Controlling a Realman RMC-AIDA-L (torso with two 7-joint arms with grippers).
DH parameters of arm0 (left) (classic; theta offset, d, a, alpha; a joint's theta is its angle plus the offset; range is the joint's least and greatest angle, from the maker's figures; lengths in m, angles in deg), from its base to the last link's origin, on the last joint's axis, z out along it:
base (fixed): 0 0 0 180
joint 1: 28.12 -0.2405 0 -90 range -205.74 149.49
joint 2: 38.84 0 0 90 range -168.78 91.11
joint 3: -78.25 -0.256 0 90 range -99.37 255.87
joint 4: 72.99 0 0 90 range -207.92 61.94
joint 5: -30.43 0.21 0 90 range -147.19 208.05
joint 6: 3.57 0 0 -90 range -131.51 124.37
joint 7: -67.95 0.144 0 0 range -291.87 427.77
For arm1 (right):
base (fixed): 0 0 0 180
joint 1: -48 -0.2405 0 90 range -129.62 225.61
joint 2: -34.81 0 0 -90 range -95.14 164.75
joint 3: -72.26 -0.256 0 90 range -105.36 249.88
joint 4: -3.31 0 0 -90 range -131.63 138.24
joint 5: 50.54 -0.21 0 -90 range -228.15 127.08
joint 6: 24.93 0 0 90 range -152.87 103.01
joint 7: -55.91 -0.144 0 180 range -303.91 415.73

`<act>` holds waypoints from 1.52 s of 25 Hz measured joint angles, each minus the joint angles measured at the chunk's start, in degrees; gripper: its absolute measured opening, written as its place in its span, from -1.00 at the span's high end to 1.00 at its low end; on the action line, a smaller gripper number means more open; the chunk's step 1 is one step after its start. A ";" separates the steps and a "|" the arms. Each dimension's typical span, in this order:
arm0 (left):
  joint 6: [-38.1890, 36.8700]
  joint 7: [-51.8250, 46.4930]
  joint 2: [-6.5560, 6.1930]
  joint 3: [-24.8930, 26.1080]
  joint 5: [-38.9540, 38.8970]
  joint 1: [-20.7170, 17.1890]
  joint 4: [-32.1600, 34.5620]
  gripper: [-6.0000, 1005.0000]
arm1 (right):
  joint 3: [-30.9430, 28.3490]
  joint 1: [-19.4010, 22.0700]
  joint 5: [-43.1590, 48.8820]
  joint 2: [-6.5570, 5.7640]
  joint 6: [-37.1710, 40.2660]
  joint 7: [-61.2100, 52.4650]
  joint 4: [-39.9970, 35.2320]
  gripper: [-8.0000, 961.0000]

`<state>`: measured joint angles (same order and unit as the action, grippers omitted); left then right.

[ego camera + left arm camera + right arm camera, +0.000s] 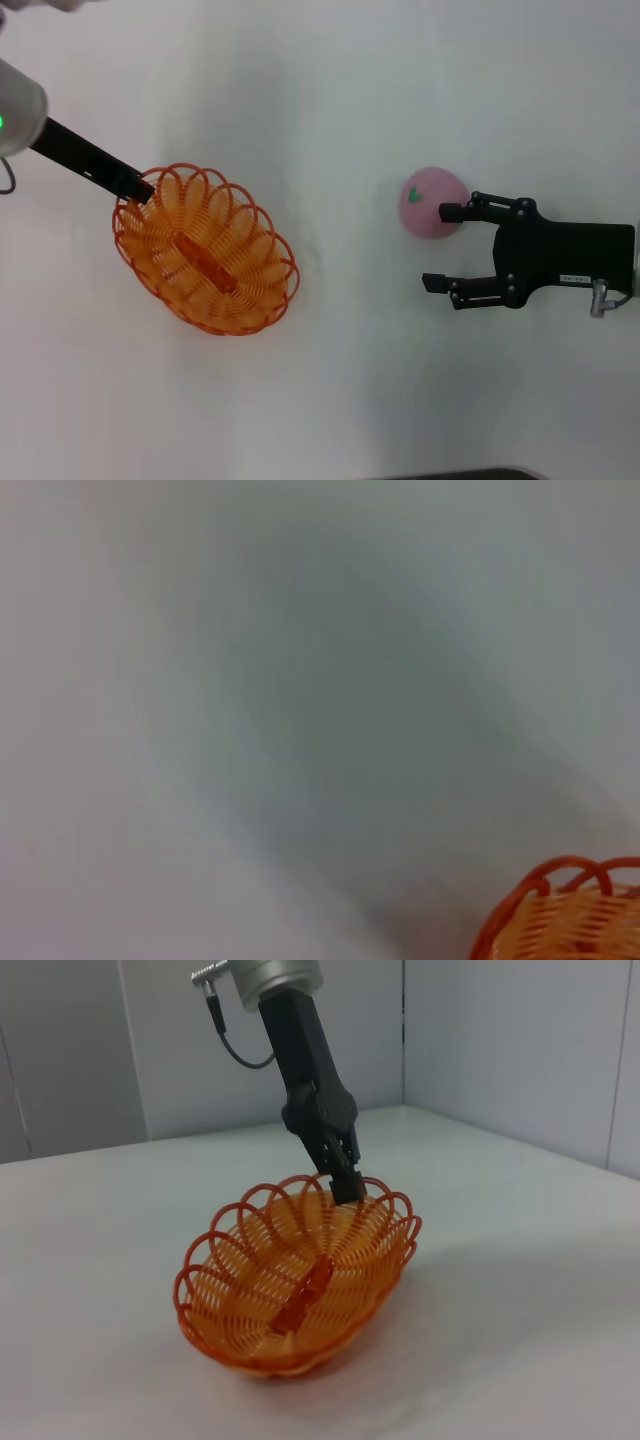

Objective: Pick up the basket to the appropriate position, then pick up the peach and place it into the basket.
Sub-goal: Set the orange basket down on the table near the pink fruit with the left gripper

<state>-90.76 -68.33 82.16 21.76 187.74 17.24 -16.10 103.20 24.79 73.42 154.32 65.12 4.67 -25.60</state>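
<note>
The orange openwork basket (205,255) sits on the white table at the left of the head view. My left gripper (140,190) is shut on its scalloped rim at the far-left end. The right wrist view shows this grip (345,1178) on the basket (300,1280). A corner of the basket shows in the left wrist view (570,920). The pink peach (430,200), with a green leaf mark, lies at the centre right. My right gripper (441,247) is open and empty just beside the peach. One fingertip overlaps the peach's edge, and the peach is not between the fingers.
The white table (330,380) stretches between basket and peach. Grey walls (500,1040) stand behind the table in the right wrist view. A dark edge (460,474) shows at the table's near side.
</note>
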 joint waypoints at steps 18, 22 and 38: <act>-8.51 -5.62 -1.39 17.75 -1.74 0.83 -5.18 0.89 | -0.25 0.11 -0.19 -0.08 0.45 -0.03 0.00 -0.93; -8.33 -6.34 -0.68 19.91 -2.26 -0.69 -5.10 0.90 | -0.68 0.18 -0.23 -0.07 0.97 -0.05 0.00 -0.93; -5.67 -9.67 3.56 18.31 -15.66 -12.54 1.56 0.90 | -2.26 0.39 -0.30 0.02 0.63 -0.03 -0.01 -0.93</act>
<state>-96.43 -78.00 85.72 40.07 172.08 4.69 -14.54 100.94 25.18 73.12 154.34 65.75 4.64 -25.62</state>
